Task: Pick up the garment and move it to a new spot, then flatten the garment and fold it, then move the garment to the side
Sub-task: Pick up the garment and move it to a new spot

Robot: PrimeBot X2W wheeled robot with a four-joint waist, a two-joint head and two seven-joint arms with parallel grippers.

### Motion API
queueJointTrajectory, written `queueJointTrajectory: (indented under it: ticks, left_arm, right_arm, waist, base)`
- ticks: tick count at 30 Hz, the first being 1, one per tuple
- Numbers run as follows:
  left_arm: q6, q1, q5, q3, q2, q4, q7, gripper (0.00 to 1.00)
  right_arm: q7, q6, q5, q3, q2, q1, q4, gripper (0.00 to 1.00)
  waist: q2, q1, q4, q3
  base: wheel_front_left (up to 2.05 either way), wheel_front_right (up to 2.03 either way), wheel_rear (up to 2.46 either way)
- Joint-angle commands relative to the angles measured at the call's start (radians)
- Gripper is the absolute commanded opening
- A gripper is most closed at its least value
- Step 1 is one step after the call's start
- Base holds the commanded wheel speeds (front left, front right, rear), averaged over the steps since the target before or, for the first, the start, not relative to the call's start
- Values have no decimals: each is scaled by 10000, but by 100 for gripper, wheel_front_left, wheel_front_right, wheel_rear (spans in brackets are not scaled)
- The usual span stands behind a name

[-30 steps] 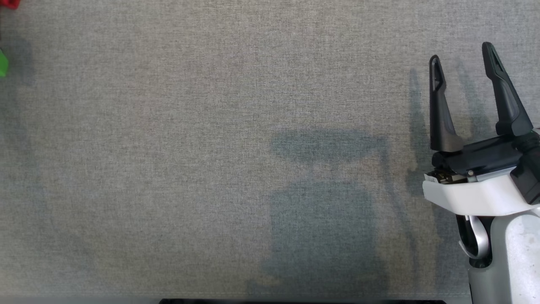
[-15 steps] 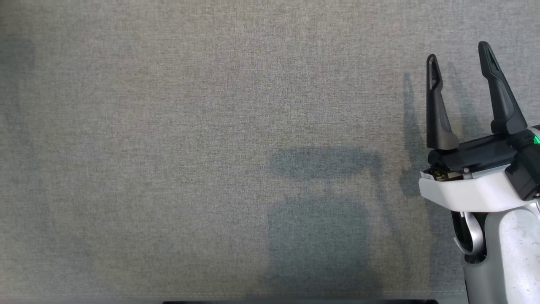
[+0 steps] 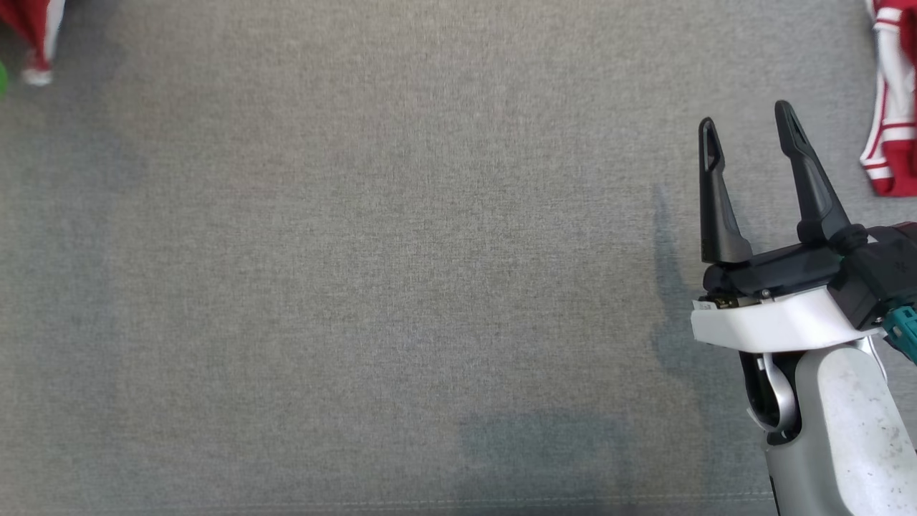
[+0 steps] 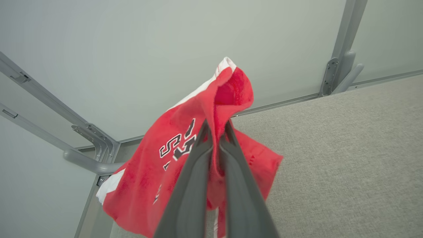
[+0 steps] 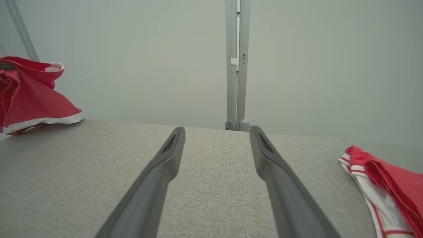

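The garment (image 4: 185, 155) is a red jersey with white trim and dark lettering. My left gripper (image 4: 216, 123) is shut on a bunched fold of it and holds it above the grey cloth-covered table (image 4: 347, 158). In the head view a corner of the garment (image 3: 32, 36) hangs at the top left. The right wrist view shows the garment (image 5: 29, 92) lifted at the far left. My right gripper (image 3: 746, 115) stands open over the table's right side with nothing between its fingers (image 5: 155, 178).
A second red and white garment (image 3: 892, 107) lies folded at the table's right side, just right of my right gripper; it also shows as the folded garment (image 5: 386, 185) in the right wrist view. A metal frame post (image 5: 237, 62) and a pale wall stand behind the table.
My left gripper has shut on the garment. The head camera has shifted, bringing the held garment's corner and the second garment into the picture. The right gripper stays open.
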Motion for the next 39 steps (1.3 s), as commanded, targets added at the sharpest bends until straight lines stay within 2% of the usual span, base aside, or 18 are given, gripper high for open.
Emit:
queueJointTrajectory:
  ticks: [1,7,15,18,23,27,31,36,39]
  left_arm:
    - [-11,124,-144,-90,75,-139,58,0]
    - [-11,393,-342,-478,-225,-816,293,0]
    - [357,1040,-361,-974,-1167,-1735,636,0]
    - [625,1479,-391,-1206,-1706,-2173,658,0]
    - [1092,2263,-670,-1466,-2927,-2634,512,0]
    - [1401,2855,-823,-1687,-3966,-2595,182,0]
    - [1483,3314,-912,-1828,-4928,-2233,-332,0]
    - [1475,3595,-1022,-2044,-5573,-1462,-874,0]
    - [1448,3714,-1195,-2159,-5722,-1015,-1162,0]
  right_arm:
    - [-110,-8,120,-25,4,81,111,100]
    - [-312,-8,562,-80,4,284,698,100]
    - [-471,-8,1030,-78,4,569,1249,100]
    - [-507,-8,1167,-83,5,666,1322,100]
    - [-511,-8,1410,-44,7,697,1265,100]
    - [-513,-8,1605,49,4,671,1166,100]
    - [-513,-8,1761,94,5,653,1114,100]
    - [-513,-8,1845,153,7,552,1065,100]
    - [-513,-8,1885,175,6,497,1090,100]
  waist:
    - [66,0,-135,-818]
    - [66,0,-269,-1761]
    - [66,0,-677,-2664]
    - [66,0,-873,-2837]
    - [66,0,-1297,-2903]
    - [66,0,-1745,-2747]
    - [66,0,-2179,-2490]
    - [66,0,-2674,-2098]
    - [66,0,-2897,-1952]
  base:
    - [0,0,0]
    - [0,0,0]
    - [0,0,0]
    - [0,0,0]
    - [0,0,0]
    - [0,0,0]
    - [0,0,0]
    - [0,0,0]
    - [0,0,0]
